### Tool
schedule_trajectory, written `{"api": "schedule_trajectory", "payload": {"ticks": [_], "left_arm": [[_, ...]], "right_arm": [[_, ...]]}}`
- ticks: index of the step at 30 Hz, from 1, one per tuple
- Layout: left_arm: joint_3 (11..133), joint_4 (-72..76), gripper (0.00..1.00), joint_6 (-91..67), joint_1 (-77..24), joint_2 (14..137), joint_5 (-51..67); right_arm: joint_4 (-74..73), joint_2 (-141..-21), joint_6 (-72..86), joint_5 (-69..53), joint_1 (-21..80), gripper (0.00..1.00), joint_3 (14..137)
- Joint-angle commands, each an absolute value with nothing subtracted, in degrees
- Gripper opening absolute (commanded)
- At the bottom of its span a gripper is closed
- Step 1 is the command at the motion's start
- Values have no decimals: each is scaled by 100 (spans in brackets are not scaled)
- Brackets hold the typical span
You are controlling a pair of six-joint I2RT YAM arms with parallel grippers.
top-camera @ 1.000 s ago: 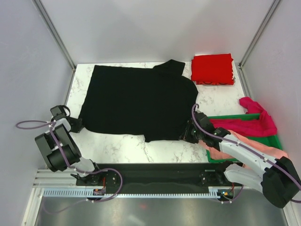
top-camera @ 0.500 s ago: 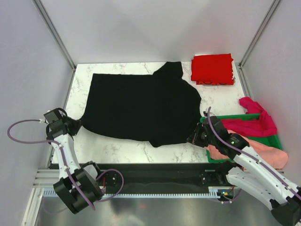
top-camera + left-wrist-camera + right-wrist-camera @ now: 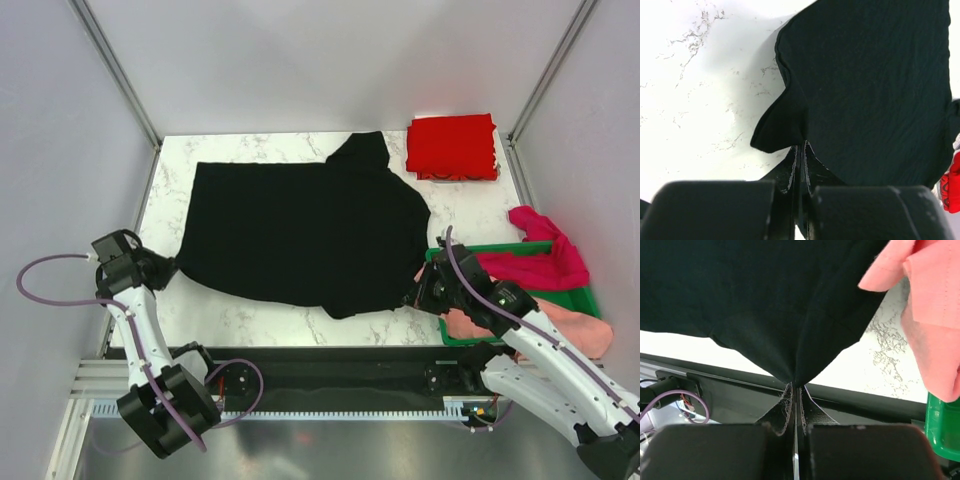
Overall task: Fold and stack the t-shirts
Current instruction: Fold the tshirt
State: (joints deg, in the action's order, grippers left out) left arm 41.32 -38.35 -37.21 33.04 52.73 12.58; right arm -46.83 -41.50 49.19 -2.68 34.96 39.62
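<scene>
While four t-shirts are present, only the black t-shirt [image 3: 300, 235] lies spread on the table [image 3: 250, 315], lightly wrinkled, one sleeve near the folded red t-shirt [image 3: 452, 147]. One magenta t-shirt [image 3: 545, 268] and one salmon-pink t-shirt [image 3: 590, 335] overhang one green bin [image 3: 585, 298]. Bare marble borders the near and left edges. The left jaws and the right jaws each clamp one near corner of the black t-shirt.

black t-shirt [image 3: 300, 225]: matt, finely crinkled cloth ahead of the fingers [image 3: 788, 167] (themselves dark, dull plastic). counter [image 3: 250, 315] beside them: smooth white marble look, grey-veined. salmon-pink t-shirt [image 3: 935, 315]: soft matt cloth.
</scene>
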Motion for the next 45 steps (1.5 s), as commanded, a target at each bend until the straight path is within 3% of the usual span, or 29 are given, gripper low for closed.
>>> {"api": "schedule_trajectory", "payload": {"ticks": [1, 10, 19, 32, 34, 35, 37, 38, 39, 41, 45], "left_arm": [[4569, -3867, 2, -3550, 3313, 5316, 1327], [5405, -3710, 2, -3744, 3313, 6257, 1564], [6248, -3331, 2, -3771, 3059, 7935, 1907], [7602, -3252, 2, -3621, 2514, 10071, 1837], [7934, -3261, 5, -3595, 2409, 10422, 1854], [8119, -3278, 15, -3516, 2373, 10859, 2116], [9055, -3776, 37, -3175, 2225, 11406, 2302], [9349, -4049, 53, -3095, 2171, 11687, 2146], [9508, -4339, 60, -3059, 2145, 11637, 1997], [9326, -4281, 77, -3120, 2127, 11270, 1663], [8536, -4105, 81, -3085, 2162, 10050, 1275]], "right_arm": [[-4790, -4419, 4826, -36, 3463, 0, 4437], [-4772, -6237, 3965, 1046, 3279, 0, 6063], [-4246, -7978, 3199, 861, 2444, 0, 7373], [-3876, -9641, 2900, 896, 1908, 0, 8174], [-3815, -9983, 2892, 888, 1828, 0, 8331], [-3814, -10124, 2918, 922, 1732, 0, 8419], [-3806, -10642, 2944, 844, 1618, 9, 8725], [-3814, -10835, 2892, 731, 1478, 52, 8875], [-3841, -11107, 2866, 634, 1416, 73, 9034], [-3972, -11101, 2786, 519, 1336, 88, 9360], [-3622, -9814, 2987, 134, 1353, 89, 8738]]}}
